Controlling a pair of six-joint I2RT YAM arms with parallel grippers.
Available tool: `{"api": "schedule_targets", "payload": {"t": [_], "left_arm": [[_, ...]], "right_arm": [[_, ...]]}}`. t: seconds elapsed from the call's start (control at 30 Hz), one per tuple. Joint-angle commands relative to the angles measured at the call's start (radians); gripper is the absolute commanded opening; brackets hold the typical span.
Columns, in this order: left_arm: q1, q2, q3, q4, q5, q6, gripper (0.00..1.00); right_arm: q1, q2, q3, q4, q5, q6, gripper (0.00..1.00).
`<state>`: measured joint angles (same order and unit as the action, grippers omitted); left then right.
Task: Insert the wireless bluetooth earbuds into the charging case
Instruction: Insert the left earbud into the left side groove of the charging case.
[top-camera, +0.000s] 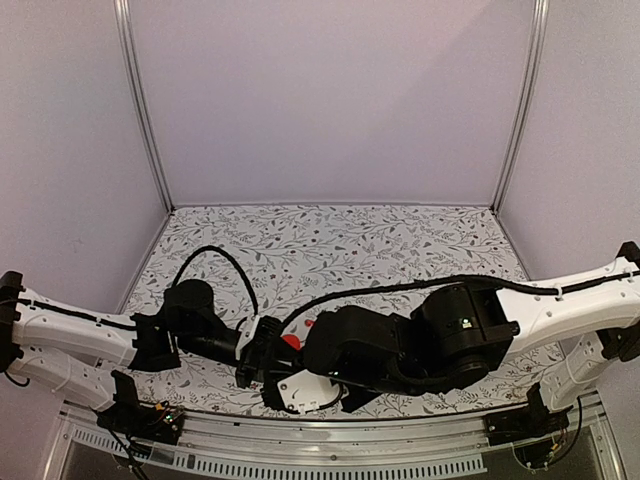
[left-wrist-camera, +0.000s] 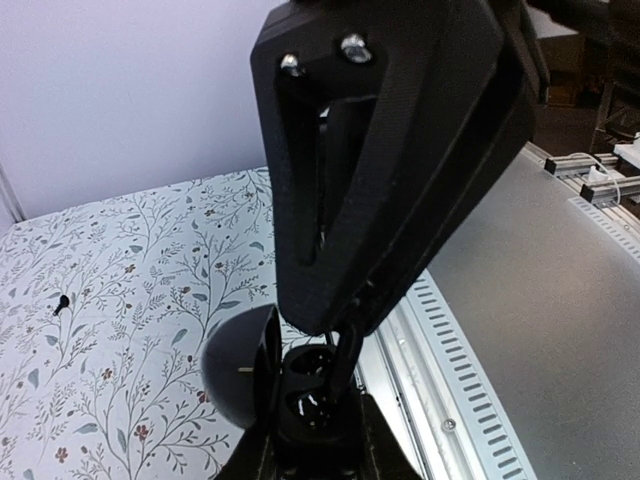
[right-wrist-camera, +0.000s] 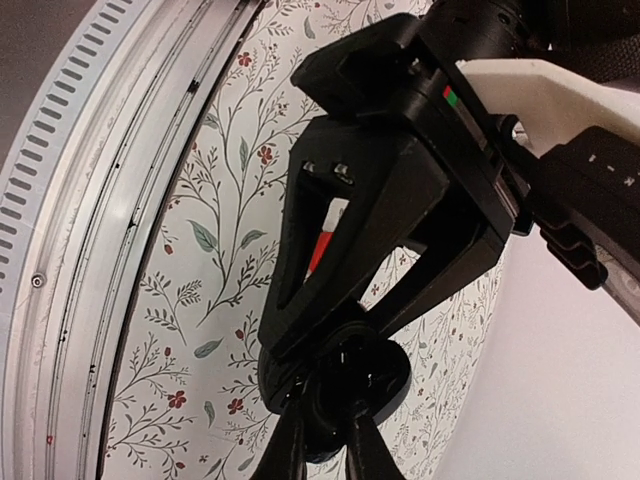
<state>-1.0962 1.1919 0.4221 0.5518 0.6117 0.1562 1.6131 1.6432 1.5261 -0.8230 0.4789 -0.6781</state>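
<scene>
My left gripper is shut on an open black round charging case. The case's lid stands up on the back side and its two wells face up. My right gripper hangs right over the case. Its fingers are nearly together and its tips dip into the upper well. Whether they pinch an earbud is hidden. One tiny black earbud lies loose on the cloth toward the back right. A small red piece shows behind the grippers.
A floral cloth covers the table. The slotted metal rail of the near edge runs close beside the case. White walls enclose the back and sides. Both arms crowd the front middle of the table.
</scene>
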Motion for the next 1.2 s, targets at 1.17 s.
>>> {"api": "schedule_targets", "payload": {"t": [1.17], "left_arm": [[-0.093,0.061,0.078,-0.073,-0.046,0.104,0.00]], "right_arm": [[0.014,0.005,-0.070,-0.023,-0.106,-0.067,0.03]]}}
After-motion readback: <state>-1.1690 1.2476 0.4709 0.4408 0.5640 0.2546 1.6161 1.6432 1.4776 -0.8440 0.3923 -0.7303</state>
